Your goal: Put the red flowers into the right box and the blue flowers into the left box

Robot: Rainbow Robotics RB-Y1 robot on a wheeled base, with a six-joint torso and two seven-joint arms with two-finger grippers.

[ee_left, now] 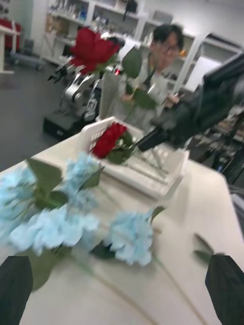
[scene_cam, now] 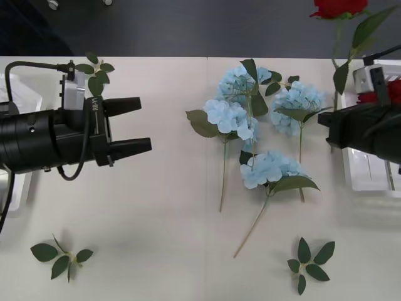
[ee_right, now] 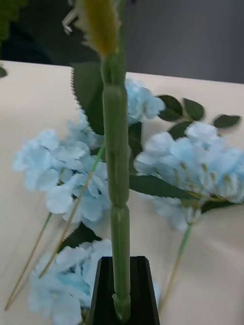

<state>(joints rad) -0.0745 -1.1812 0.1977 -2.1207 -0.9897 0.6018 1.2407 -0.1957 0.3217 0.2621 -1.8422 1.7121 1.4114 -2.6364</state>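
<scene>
Near edge of table (scene_cam: 156,251): two loose leaf sprigs, one on robot's left (scene_cam: 61,256), one toward the right (scene_cam: 309,263).

Middle: left gripper (scene_cam: 143,124) over the table's left part, black fingers spread apart, nothing between them; in its wrist view the two fingertips (ee_left: 15,289) sit at the corners. Left box (scene_cam: 15,94) mostly hidden behind the left arm at the table's left edge, contents cannot tell.

Blue flowers: four pale clusters lying together on the table right of centre, stems pointing to the near edge. Nearest cluster (scene_cam: 269,168), one at left-centre (scene_cam: 227,116), one at right (scene_cam: 299,100), farthest (scene_cam: 241,80). All on the table, between the two boxes, in neither.

Right arm at the right edge over the right box (scene_cam: 369,175). Right gripper (ee_right: 122,299) clamped on the green stem of a red flower; stem (ee_right: 116,167) runs upright from the black fingers in its wrist view. Its bloom (scene_cam: 338,6) is raised at the far right, above the table's far edge; also seen held aloft from the left wrist (ee_left: 92,51).

Another red flower (ee_left: 109,139) lies inside the right box, against its far wall.

Far left: third leaf sprig (scene_cam: 94,69) near the far edge.
</scene>
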